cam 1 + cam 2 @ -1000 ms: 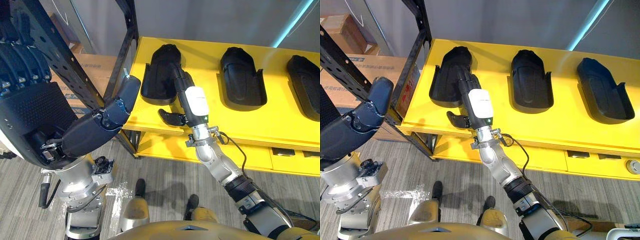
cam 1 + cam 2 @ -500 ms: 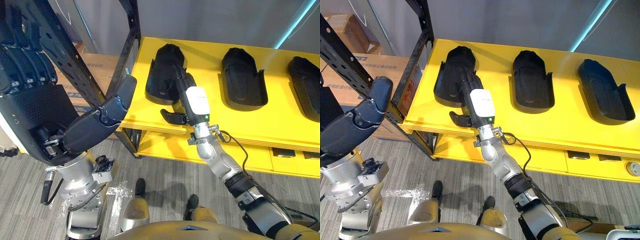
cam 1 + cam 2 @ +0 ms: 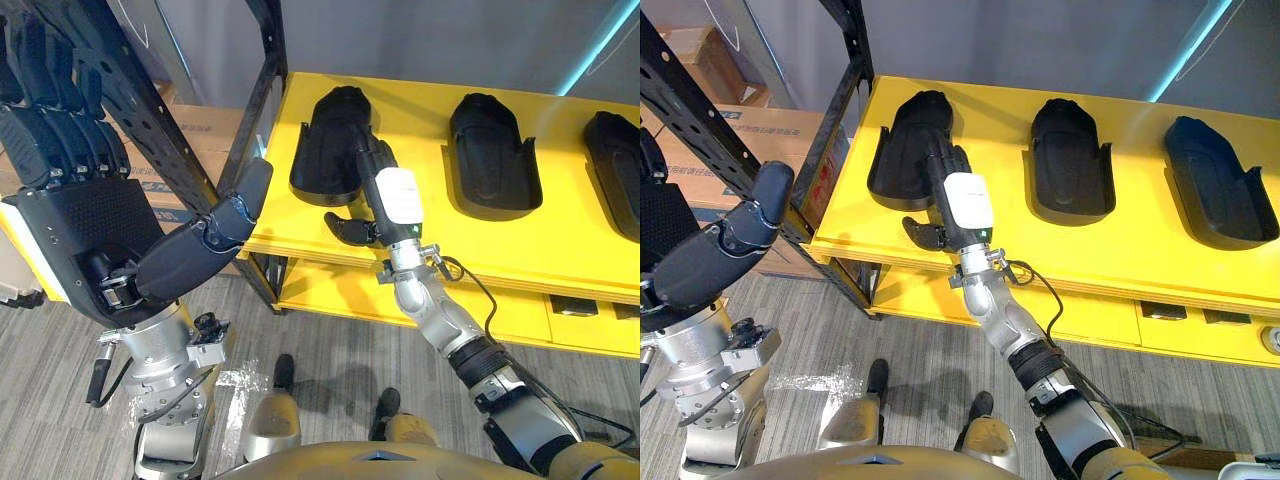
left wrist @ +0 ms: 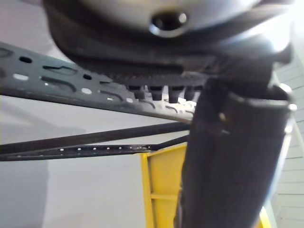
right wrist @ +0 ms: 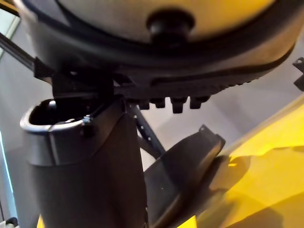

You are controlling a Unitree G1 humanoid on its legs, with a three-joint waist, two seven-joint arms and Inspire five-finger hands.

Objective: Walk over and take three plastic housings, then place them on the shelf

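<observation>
Shelf (image 3: 450,245), housing (image 3: 322,155) behind right robot hand (image 3: 388,197)

cardboard box (image 3: 790,125), grey floor (image 3: 910,335)

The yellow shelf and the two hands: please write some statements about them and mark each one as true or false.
1. Three black housings lie on top of the yellow shelf. True.
2. The right hand reaches over the middle housing. False: it reaches over the leftmost housing.
3. The left hand holds a housing. False: it is raised and open, with straight fingers, and holds nothing.
4. A cardboard box stands behind the black rack, to the left of the shelf. True.
</observation>
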